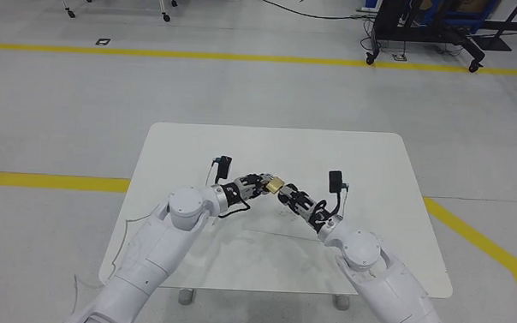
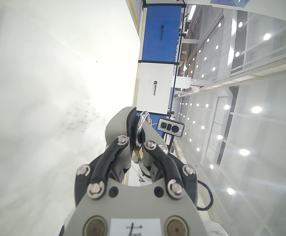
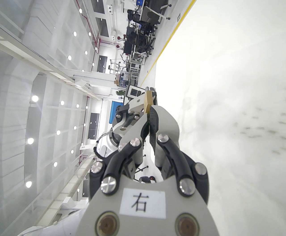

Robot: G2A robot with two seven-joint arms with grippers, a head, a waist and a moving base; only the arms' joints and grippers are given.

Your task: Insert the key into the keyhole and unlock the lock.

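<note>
A large hall with a pale grey floor and yellow lines lies around a white rectangular table [image 1: 370,165]. Both arms meet over the middle of this table.

A small brass padlock [image 1: 275,185] is held above the table's centre, off the surface, between the two gripper tips. The right gripper [image 3: 149,114] comes in from the table's right half. Its fingers are pressed together on the key, which they hide; the brass padlock's body sits just past their tips.

The left gripper [image 2: 138,125] comes in from the table's left half. Its fingers are closed on a silver metal loop [image 2: 142,119] that juts out at the tips, and a sliver of brass shows lower down between the fingers. This loop is the padlock's shackle. The key's blade cannot be made out in any view.

As a judgement, the picking up is done: both grippers are loaded and brought tip to tip over the table's centre. The work seems to be at the insertion itself. Whether the blade is already seated in the keyhole is hidden by the fingers. Nothing shows a shackle sprung free, so the turn and the unlocking most likely remain.
</note>
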